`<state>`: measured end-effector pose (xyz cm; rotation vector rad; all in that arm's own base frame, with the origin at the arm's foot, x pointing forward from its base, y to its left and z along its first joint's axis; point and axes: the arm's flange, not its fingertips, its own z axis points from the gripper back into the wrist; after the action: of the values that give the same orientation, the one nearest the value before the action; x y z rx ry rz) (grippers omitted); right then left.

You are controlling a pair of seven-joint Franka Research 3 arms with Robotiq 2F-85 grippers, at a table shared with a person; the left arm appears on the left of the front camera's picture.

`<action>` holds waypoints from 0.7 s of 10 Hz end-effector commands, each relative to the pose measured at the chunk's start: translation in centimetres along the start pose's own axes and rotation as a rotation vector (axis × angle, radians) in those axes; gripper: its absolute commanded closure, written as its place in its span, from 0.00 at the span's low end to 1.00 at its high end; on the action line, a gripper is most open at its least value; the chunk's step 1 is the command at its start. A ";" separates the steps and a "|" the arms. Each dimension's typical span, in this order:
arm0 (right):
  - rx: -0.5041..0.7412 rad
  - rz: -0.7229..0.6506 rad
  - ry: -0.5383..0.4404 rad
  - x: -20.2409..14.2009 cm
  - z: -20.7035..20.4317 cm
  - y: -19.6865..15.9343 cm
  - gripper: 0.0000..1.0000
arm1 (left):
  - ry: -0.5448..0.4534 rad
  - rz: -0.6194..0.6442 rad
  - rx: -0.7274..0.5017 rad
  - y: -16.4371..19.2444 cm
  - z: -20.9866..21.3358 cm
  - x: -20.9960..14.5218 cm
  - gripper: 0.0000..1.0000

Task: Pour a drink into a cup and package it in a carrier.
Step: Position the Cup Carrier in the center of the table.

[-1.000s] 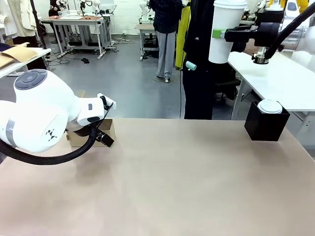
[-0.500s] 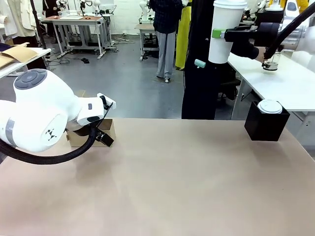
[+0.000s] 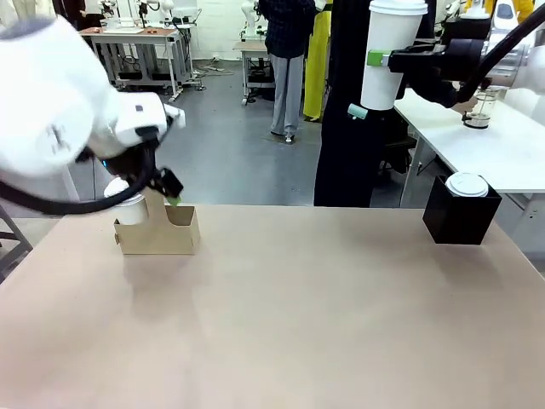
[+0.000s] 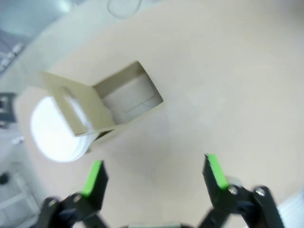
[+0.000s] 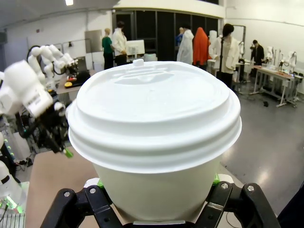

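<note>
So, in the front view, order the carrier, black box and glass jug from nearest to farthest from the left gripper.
1. carrier, close below the left gripper, left side.
2. black box, right side.
3. glass jug, on the white table behind the box.

Motion blur smears the left wrist view. There the carrier (image 4: 124, 97) hides part of the slotted cup (image 4: 50, 130) behind its handle tab. The held cup (image 5: 154, 142) covers most of the pads of the right gripper (image 5: 157, 184).
</note>
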<state>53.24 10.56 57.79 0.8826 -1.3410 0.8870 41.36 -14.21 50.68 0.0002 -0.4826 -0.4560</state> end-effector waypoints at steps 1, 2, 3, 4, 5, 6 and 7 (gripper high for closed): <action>0.001 0.018 -0.006 0.4 0.0 0.2 0.19 | 0.051 0.096 0.027 1.0 2.5 3.2 0.00; 0.001 0.018 -0.006 0.4 0.0 0.2 0.19 | 0.080 0.129 0.033 2.8 3.1 4.9 0.00; 0.001 0.018 -0.006 0.4 0.0 0.2 0.19 | 0.107 0.172 0.042 4.3 3.0 6.3 0.00; 0.001 0.018 -0.006 0.4 0.0 0.2 0.19 | 0.131 0.216 0.057 5.4 2.5 7.3 0.00; 0.001 0.018 -0.006 0.4 0.0 0.2 0.19 | 0.143 0.251 0.055 6.4 1.7 8.0 0.00; 0.001 0.018 -0.006 0.4 0.0 0.2 0.19 | 0.156 0.275 0.042 7.2 0.5 8.6 0.00; 0.001 0.018 -0.006 0.4 0.0 0.2 0.19 | 0.175 0.294 0.044 7.6 -0.7 8.9 0.00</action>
<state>53.25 10.55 57.81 0.8822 -1.3412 0.8871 51.34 -10.48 54.55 -0.0052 -0.3307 -0.1903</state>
